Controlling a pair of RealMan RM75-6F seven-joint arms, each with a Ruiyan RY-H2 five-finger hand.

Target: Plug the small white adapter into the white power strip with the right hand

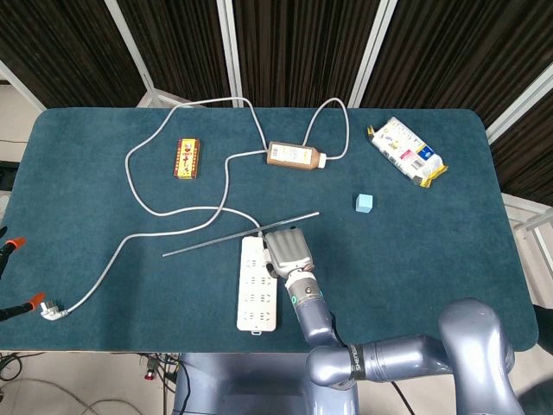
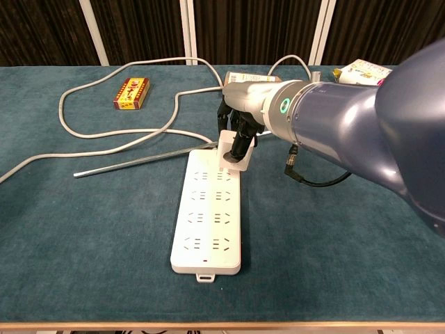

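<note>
My right hand (image 2: 238,126) has dark fingers curled tight around the small white square plastic adapter (image 2: 231,154), pinching it from above. The adapter hangs tilted below the fingers, its lower edge at the far end of the long white plastic power strip (image 2: 208,212); I cannot tell whether it touches the sockets. In the head view the hand (image 1: 287,251) covers the strip's (image 1: 257,290) upper right corner, and the adapter is hidden under it. The left hand shows only at the left edge of the head view.

The strip is flat, rounded at the corners, with rows of socket slots, lying lengthwise on the teal felt-like table cover (image 1: 415,233). A thin straight metal rod (image 1: 216,237) lies at 10 o'clock from the hand. A grey round cable (image 1: 138,181) loops across the cover from the strip's far end. At 12 o'clock sits a brown bottle with a white cap (image 1: 295,156); at 10, a red-yellow small carton (image 1: 187,158); at 2, a pale blue cube (image 1: 364,203) and a glossy white snack packet (image 1: 407,151).
</note>
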